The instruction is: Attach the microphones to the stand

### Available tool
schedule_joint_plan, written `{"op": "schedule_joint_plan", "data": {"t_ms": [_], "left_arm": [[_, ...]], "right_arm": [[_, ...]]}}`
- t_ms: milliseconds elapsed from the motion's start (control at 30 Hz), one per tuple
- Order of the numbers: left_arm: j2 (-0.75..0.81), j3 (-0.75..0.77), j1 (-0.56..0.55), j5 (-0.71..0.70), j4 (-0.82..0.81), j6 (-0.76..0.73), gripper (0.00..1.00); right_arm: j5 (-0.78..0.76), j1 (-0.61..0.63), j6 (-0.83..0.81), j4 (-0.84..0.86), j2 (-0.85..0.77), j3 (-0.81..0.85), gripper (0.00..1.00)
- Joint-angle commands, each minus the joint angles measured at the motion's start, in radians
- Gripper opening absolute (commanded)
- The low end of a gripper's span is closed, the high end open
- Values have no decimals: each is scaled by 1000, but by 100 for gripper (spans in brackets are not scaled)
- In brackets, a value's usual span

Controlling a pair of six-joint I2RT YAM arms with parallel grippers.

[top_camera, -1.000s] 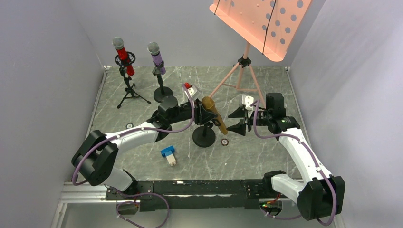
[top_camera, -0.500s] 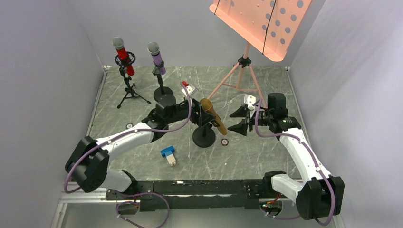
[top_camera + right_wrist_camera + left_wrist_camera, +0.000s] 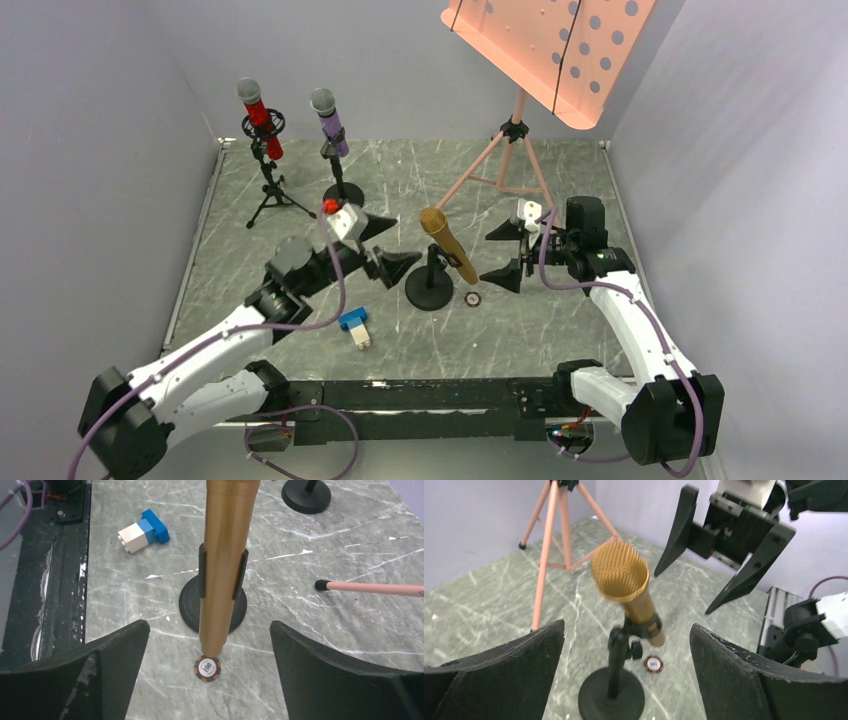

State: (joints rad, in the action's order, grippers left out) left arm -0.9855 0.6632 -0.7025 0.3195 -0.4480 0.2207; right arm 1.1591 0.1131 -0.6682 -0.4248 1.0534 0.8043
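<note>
Now | left pincer (image 3: 406, 240) released | right pincer (image 3: 484, 255) released | chip (image 3: 207, 668) reads 100

"100" on poker chip (image 3: 207, 668)

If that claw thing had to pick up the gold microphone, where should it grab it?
Probably the plain barrel of the gold microphone, between the black clip and the mesh head: it is straight, bare and slim enough to straddle. Come from the right, where the right claw faces it with open fingers either side of the barrel; the base blocks from below.
</note>
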Motion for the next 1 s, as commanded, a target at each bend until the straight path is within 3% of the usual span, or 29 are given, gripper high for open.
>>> {"op": "schedule_joint_plan", "data": {"t_ms": [0, 100, 267, 433, 600, 967], "left_arm": [[139, -188, 3, -109, -97, -122, 99], [152, -317, 4, -66, -229, -200, 99], [-27, -409, 4, 108, -455, -383, 99], [-316, -337, 31, 188, -686, -362, 97], [-549, -225, 96, 360, -821, -265, 93], [-794, -94, 110, 538, -885, -149, 70]], "right_arm": [[51, -14, 6, 90, -32, -38, 100], [60, -20, 22, 123, -16, -76, 100], [86, -23, -102, 6, 10, -41, 100], [83, -28, -139, -3, -13, -53, 100], [80, -35, -162, -21, -32, -51, 100], [82, -37, -173, -31, -46, -47, 100]]}}
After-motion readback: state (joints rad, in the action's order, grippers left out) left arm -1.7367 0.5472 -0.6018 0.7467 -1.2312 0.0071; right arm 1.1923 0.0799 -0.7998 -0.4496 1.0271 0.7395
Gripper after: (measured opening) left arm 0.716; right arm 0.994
